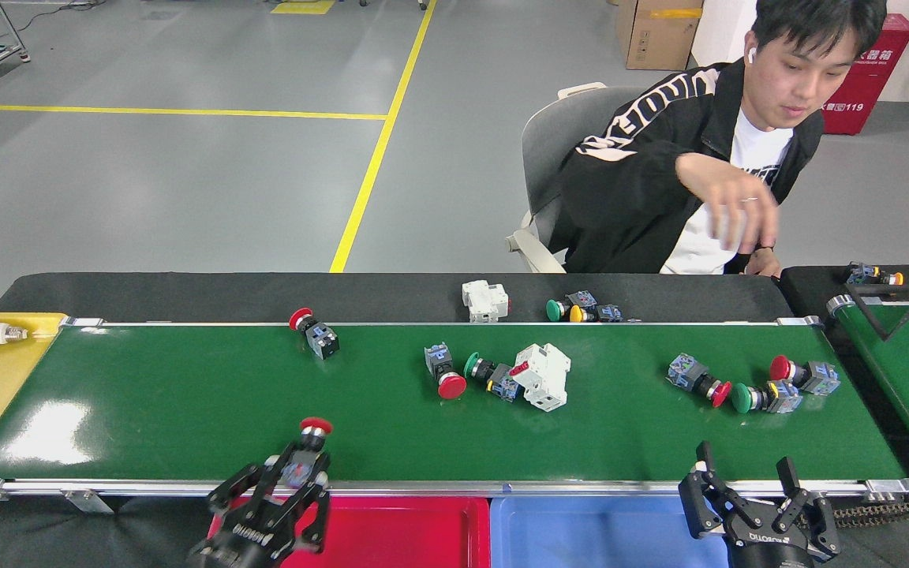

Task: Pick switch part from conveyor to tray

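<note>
Seven switch parts [446, 371] (one clawed), conveyor [186, 402]

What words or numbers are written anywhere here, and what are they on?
"119", after small blurred characters: red box behind the person.
White block letters on the person's black jacket sleeve: folded, unreadable.
Small white brand word on the right gripper: too small to read.
Switch parts and cardboard box: nothing legible.

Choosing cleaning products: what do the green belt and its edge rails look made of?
The wide dark-green conveyor belt looks like smooth glossy plastic or rubber, probably PVC; ceiling light reflects off it in bright patches. The silver edge rails look like bare brushed metal, likely aluminium, with a dull sheen.
</note>
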